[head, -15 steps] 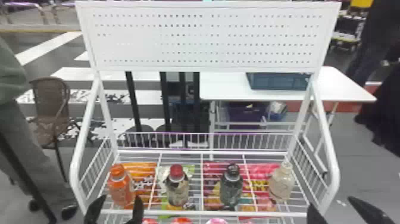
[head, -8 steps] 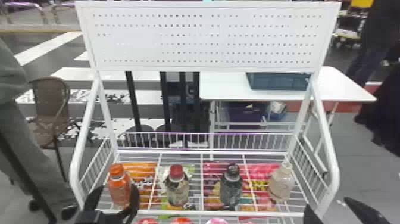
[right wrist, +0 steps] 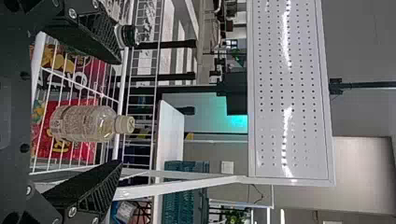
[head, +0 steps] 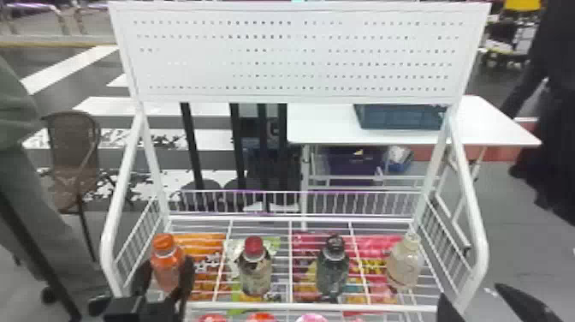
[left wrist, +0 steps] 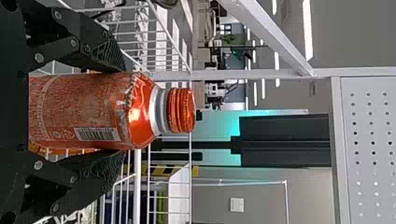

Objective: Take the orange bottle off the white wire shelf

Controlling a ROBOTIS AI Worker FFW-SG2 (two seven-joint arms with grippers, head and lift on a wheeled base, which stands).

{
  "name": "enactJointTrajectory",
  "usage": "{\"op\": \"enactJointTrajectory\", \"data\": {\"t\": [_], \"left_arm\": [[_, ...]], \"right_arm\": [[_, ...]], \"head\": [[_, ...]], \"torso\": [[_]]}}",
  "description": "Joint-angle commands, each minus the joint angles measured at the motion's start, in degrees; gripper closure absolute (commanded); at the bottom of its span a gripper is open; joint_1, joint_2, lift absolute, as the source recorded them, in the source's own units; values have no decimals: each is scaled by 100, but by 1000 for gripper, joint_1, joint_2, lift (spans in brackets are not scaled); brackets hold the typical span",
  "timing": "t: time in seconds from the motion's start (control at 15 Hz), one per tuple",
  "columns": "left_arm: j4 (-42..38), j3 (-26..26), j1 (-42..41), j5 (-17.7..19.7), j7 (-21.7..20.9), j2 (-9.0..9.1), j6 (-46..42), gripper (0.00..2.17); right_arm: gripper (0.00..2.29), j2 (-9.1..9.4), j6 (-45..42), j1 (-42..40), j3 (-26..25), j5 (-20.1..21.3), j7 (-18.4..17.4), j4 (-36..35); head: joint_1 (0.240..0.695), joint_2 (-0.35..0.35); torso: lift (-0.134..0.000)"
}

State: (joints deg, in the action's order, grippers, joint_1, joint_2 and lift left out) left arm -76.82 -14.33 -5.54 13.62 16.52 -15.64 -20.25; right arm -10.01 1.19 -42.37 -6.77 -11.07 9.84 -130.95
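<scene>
You've got the orange bottle [head: 167, 270] at eight o'clock in the head view, and here's your left gripper [left wrist: 124, 111], jaws closed on it, one finger flat along each side. Good choice: that looks like a hold on the body, below the shoulder, so the flats get straight sides and the cap [left wrist: 181, 110] stays free. The bottle is upright, its base hidden, so you can't tell if it has left the white wire shelf [head: 363, 306].

Over at four o'clock, your right gripper [head: 474, 295] waits with its jaws apart, near the pale bottle [head: 404, 265] but not holding it. The red-capped bottle [head: 255, 267] and the dark bottle [head: 333, 267] stand between, well spaced, which gives your fingers room to straddle just one.

Next, you'd want a straight lift, high enough for the base to clear the front rail; tilt early and it could catch.
</scene>
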Motion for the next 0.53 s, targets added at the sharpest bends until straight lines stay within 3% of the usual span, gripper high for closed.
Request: {"op": "enactJointTrajectory", "data": {"t": [0.0,0.2,0.47], "left_arm": [[-61,-9,-52,26,18,-1,0,998],[-351,-9,-219,-9,79,-18,0,998],[-1502,71,-852,-176,141,-71,106,998]], "right_arm": [[144,-19,0,0,0,-9,0,16],[144,-36,0,27,0,-18,0,34],[144,-45,0,106,18,-27,-9,96]], "head": [[499,0],[499,0],[499,0]], "torso": [[0],[0],[0]]}}
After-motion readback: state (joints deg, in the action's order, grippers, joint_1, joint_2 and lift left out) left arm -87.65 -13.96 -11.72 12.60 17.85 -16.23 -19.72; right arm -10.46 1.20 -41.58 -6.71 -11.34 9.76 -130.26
